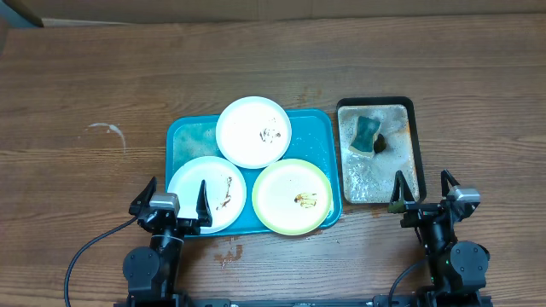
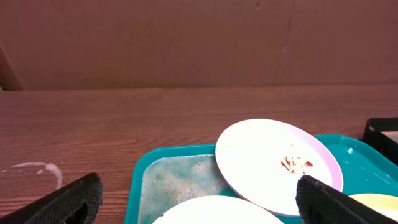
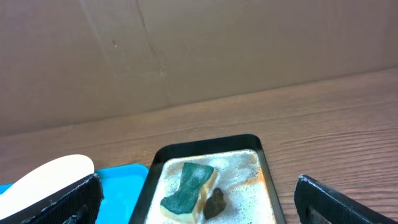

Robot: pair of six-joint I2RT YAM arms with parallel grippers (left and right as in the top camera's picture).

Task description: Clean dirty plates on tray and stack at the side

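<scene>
Sitting smeared on the tray (image 1: 183, 141), all three plates (image 1: 253, 130) awaited cleaning, none stacked, while the left gripper (image 1: 178, 182) and right gripper (image 1: 421, 177) stood spread wide and empty.

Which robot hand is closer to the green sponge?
Right. The right gripper sits at the near end of the black tray holding the sponge; the left gripper is across the teal tray, at the near white plate.

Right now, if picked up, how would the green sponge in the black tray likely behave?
The sponge looks bent, so probably soft and squashy. It lies in foamy water in the black tray, so likely soaked, dripping and slippery.
</scene>
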